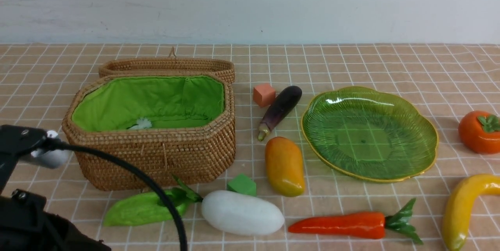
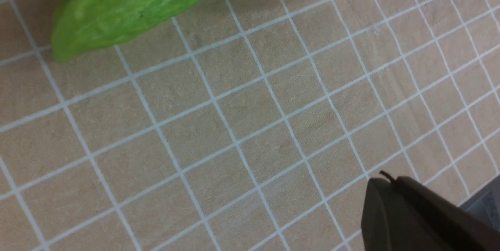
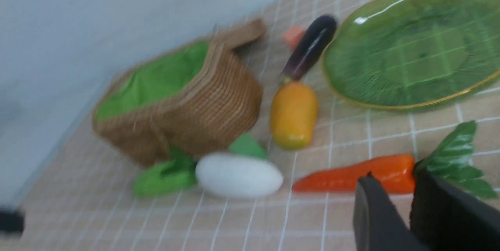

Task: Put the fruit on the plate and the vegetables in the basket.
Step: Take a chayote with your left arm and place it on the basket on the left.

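Left arm (image 1: 23, 219), black with a looping cable, fills the near-left corner of the front view. Left gripper (image 2: 390, 182): jaws pressed together, nothing between them, over bare checked cloth (image 2: 242, 126) near the gourd (image 1: 140, 208). Right gripper (image 3: 394, 182): narrow gap, nothing in it; the carrot (image 1: 343, 225) shows just beyond its fingertips, contact not discernible. Near row, left to right: gourd, radish (image 1: 242, 212), carrot; the gourd's leafy end meets the radish. Green cube (image 1: 242, 184) sits just behind the radish. Basket (image 1: 156, 153) stands behind the gourd, lid (image 1: 168, 65) thrown back, with a small white scrap on the green lining. Mango (image 1: 285, 166) lies on the cloth just left of the plate (image 1: 369, 134). Eggplant (image 1: 281, 108) lies behind the mango, salmon cube (image 1: 264, 95) beside it. Persimmon (image 1: 479, 132) sits right of the plate; banana (image 1: 465, 208) lies at the near right.
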